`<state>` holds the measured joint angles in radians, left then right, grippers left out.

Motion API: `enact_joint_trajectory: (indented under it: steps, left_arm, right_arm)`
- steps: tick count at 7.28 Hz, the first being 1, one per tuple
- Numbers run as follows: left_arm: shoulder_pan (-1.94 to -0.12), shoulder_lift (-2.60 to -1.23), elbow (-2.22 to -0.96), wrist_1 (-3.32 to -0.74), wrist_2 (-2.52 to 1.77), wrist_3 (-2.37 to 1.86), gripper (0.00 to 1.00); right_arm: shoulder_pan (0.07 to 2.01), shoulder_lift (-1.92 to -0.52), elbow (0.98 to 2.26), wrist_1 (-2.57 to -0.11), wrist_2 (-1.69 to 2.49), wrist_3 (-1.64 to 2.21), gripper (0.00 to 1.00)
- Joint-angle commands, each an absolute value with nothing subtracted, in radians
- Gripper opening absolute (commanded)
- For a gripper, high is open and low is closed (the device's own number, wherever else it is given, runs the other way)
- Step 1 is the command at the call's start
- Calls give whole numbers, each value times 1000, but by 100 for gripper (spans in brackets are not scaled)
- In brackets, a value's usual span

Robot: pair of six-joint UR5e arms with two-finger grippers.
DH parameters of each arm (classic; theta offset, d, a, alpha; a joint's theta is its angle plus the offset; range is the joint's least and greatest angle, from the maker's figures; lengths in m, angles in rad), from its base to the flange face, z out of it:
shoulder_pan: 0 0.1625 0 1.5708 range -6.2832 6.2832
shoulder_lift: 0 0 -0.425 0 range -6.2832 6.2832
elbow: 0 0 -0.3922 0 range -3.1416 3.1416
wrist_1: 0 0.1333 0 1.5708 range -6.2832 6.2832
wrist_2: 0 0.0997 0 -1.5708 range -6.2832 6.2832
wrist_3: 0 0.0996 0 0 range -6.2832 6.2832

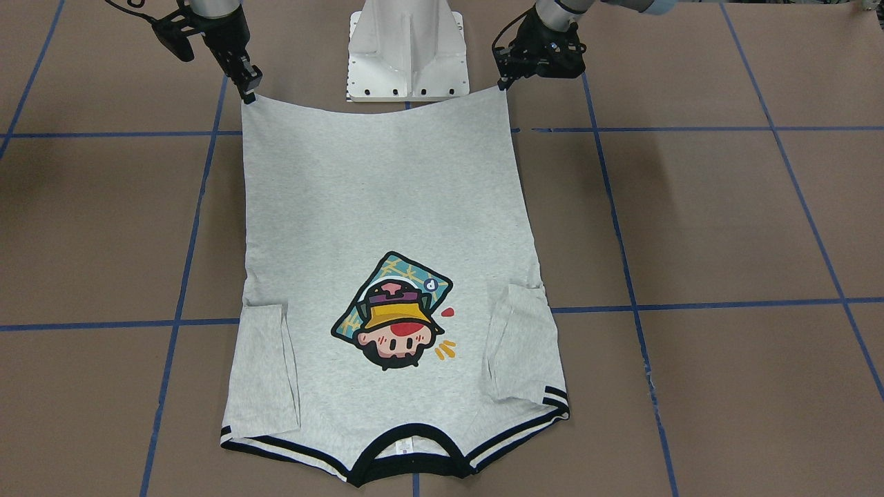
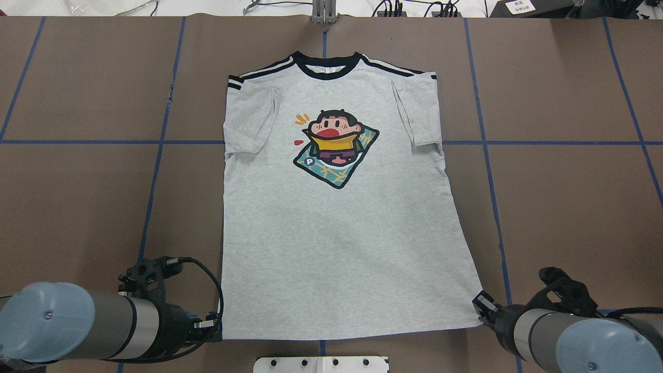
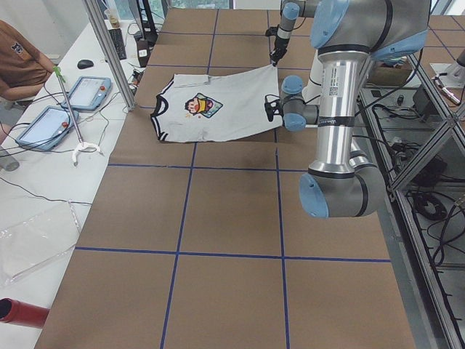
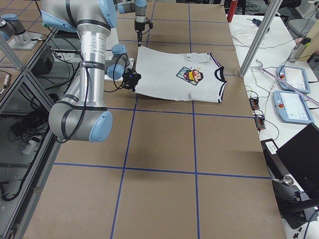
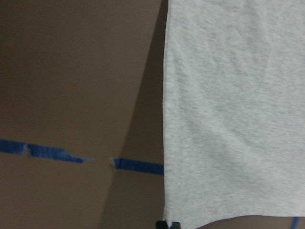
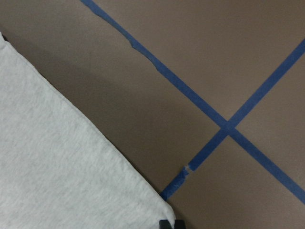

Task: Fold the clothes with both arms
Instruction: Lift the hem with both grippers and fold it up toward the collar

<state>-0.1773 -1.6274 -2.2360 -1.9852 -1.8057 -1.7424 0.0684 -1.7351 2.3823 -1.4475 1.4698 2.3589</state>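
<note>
Shirt (image 2: 336,248) lies print-up mid-worktop (image 2: 77,197), collar (image 2: 327,71) toward the far edge and sleeves (image 2: 249,122) tucked in over the front. Left gripper (image 2: 213,324) and right gripper (image 2: 480,304) each look clenched on a hem corner at the near edge, with the hem raised a bit off the surface. My guess is they're pinching both corners so the hem goes over straight toward the collar. No bins or boxes in play.

Prob. "P" badge (image 2: 310,161) on T-shirt (image 2: 336,248) print (image 2: 335,150); other txt illegible.
</note>
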Motion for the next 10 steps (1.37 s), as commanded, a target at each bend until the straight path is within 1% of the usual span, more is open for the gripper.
enact_joint_trajectory:
  steps: [1, 2, 3, 5, 6, 7, 8, 9, 10]
  left_arm:
    - [-227, -1644, -2362, -1856, -1880, -1732, 0]
    - [-329, -1688, -2320, -1855, -1884, -1686, 0]
    - [-425, -1759, -2254, -1842, -1885, -1581, 0]
    - [-599, -1920, -2043, -1847, -1888, -1453, 0]
    - [-683, -1971, -1942, -1851, -1922, -1363, 0]
    - [-733, -2015, -1865, -1855, -1924, -1311, 0]
    - [-773, -2060, -1773, -1894, -1924, -1295, 0]
    - [-807, -2078, -1668, -1987, -1922, -1272, 0]
    - [-833, -2110, -1549, -2070, -1919, -1232, 0]
  right_arm:
    - [162, -1760, 2465, -1450, 1486, 2343, 0]
    - [242, -1706, 2435, -1450, 1538, 2268, 0]
    - [359, -1546, 2334, -1453, 1586, 2179, 0]
    - [556, -1191, 2094, -1672, 1687, 2035, 0]
    - [621, -1143, 1998, -1684, 1687, 1928, 0]
    - [664, -1128, 1950, -1678, 1687, 1854, 0]
    - [710, -1047, 1845, -1678, 1690, 1842, 0]
    - [738, -1004, 1757, -1651, 1690, 1838, 0]
    - [768, -997, 1627, -1497, 1690, 1839, 0]
